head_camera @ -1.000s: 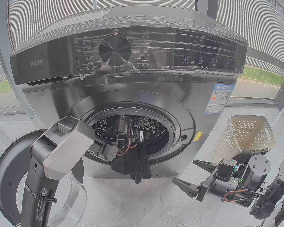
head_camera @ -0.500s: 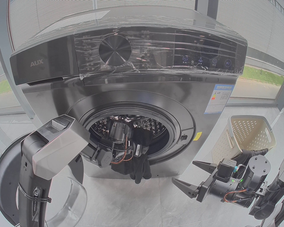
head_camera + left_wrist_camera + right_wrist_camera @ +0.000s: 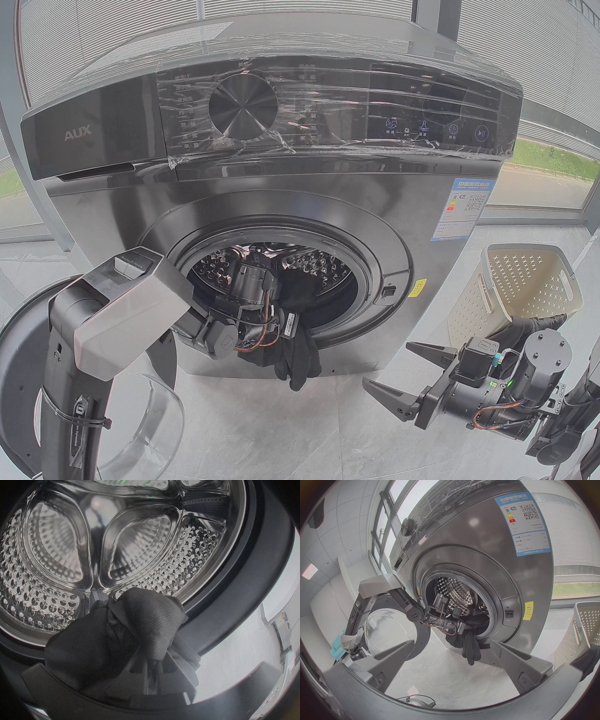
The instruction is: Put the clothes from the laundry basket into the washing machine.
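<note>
My left gripper (image 3: 299, 300) is at the mouth of the washing machine (image 3: 400, 212), shut on a black garment (image 3: 300, 356). In the left wrist view the garment (image 3: 140, 620) is bunched over the fingers, in front of the steel drum (image 3: 62, 542). Part of it hangs out over the door rim toward the floor (image 3: 470, 645). My right gripper (image 3: 387, 363) is open and holds nothing, low at the right, in front of the cream laundry basket (image 3: 531, 281). More dark clothing (image 3: 531, 328) lies at the basket's mouth.
The round washer door (image 3: 25, 350) stands swung open at the left, beside my left arm. The basket (image 3: 581, 630) stands upright on the tiled floor, right of the machine. Bare floor (image 3: 281, 431) stretches between the two arms.
My left wrist has shifted slightly down and left at the drum opening, and the hanging garment sags a little lower. The right arm has kept still.
</note>
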You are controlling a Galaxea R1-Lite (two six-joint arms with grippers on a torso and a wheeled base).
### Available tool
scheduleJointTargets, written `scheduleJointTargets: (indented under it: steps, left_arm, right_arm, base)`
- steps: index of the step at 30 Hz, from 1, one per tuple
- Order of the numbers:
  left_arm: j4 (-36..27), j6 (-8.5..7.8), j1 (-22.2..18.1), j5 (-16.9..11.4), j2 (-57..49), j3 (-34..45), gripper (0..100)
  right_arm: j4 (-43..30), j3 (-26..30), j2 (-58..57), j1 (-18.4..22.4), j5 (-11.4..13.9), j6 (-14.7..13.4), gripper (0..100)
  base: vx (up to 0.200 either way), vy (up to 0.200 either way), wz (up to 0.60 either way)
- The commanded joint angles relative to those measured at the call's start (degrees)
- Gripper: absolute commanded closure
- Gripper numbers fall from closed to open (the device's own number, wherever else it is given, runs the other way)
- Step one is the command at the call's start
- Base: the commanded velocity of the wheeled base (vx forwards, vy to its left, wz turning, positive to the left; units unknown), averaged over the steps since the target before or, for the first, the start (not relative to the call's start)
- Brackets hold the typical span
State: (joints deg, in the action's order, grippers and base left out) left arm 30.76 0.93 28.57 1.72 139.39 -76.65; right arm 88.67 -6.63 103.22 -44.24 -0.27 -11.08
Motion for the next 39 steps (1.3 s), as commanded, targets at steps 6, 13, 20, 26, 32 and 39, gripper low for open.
scheduleJointTargets:
  steps: [6,13,20,26,32,39]
  left_arm:
    - [4.8,11.11,0.5,2.6,0.4,-9.1,100]
    - [8.9,12.26,0.2,5.2,1.5,-11.1,100]
    - [9.7,11.91,0.0,5.4,1.2,-9.1,0]
    - [7.7,11.64,0.3,4.7,-1.9,-2.5,0]
    - [4.5,9.36,0.5,1.4,-4.6,4.3,0]
    - [4.4,6.98,0.3,1.1,-3.0,5.6,0]
  right_arm:
    - [0.0,-0.2,0.1,0.0,0.0,0.2,0]
    - [0.0,-0.2,0.0,0.0,-0.1,0.2,0]
    - [0.0,-0.3,0.1,0.6,0.1,0.1,0]
    - [0.0,-0.5,0.1,0.6,0.1,0.2,0]
    - [0.0,-0.6,0.1,0.3,0.1,0.2,0]
    - [0.0,-0.6,0.1,0.0,0.1,0.1,0]
  base:
    - [0.000,0.000,0.00]
    - [0.000,0.000,0.00]
    - [0.000,0.000,0.00]
    - [0.000,0.000,0.00]
    - [0.000,0.000,0.00]
    - [0.000,0.000,0.00]
